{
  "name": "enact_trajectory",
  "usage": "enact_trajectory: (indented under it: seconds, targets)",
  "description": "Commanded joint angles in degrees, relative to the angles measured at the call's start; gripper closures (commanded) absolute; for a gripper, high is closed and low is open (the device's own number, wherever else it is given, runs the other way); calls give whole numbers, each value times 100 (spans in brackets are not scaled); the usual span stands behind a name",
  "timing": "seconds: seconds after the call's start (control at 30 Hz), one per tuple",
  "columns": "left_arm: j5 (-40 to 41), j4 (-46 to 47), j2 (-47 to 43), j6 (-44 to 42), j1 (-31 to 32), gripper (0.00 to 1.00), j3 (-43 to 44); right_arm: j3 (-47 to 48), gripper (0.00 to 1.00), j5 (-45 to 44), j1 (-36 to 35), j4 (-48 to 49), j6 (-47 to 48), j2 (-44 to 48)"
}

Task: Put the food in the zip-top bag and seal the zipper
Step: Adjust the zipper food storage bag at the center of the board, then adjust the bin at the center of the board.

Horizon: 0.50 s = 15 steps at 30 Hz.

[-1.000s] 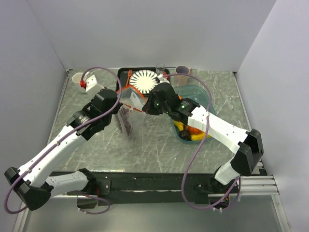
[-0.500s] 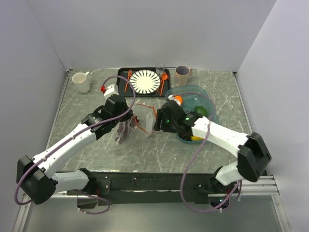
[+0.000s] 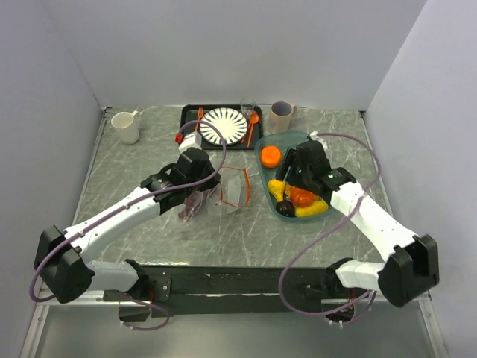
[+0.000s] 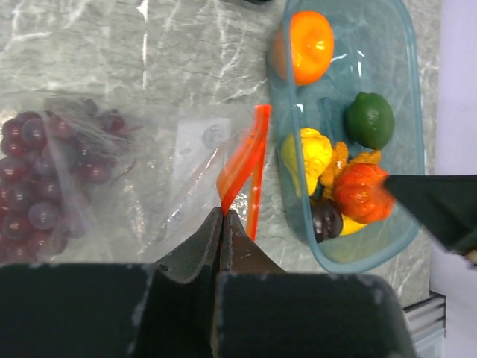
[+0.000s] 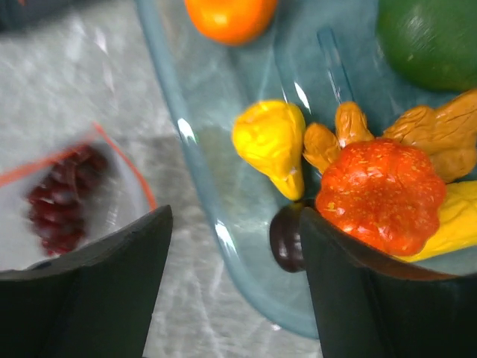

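Pinching the zip-top bag (image 4: 149, 171) at its zipper (image 4: 250, 160) with the left hand (image 4: 223, 216), grapes (image 4: 37, 179) inside, on the table (image 4: 112, 45) left of the teal tub (image 4: 376, 52); holding the right hand (image 5: 235, 253) apart over the food (image 5: 380, 194) there.

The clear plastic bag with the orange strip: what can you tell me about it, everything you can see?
The zip-top bag is soft, clear, crinkled film with a white label patch and an orange-red zipper along its mouth, which gapes open toward the teal tub. It lies on the marbled table, holding a bunch of dark purple grapes. The left gripper, shut, pinches its mouth edge.
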<state>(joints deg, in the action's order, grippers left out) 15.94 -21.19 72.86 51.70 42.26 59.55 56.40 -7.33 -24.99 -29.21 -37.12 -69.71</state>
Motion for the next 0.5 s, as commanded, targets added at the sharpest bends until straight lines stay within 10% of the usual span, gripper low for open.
enact_trajectory:
  seconds: [0.0, 0.47]
  targets:
    - [49, 230, -35, 103, 72, 99, 4, 28, 35, 399, 47, 4, 390, -279]
    - [278, 1, -97, 182, 81, 99, -31, -533, 66, 890, 38, 170, 592, -781]
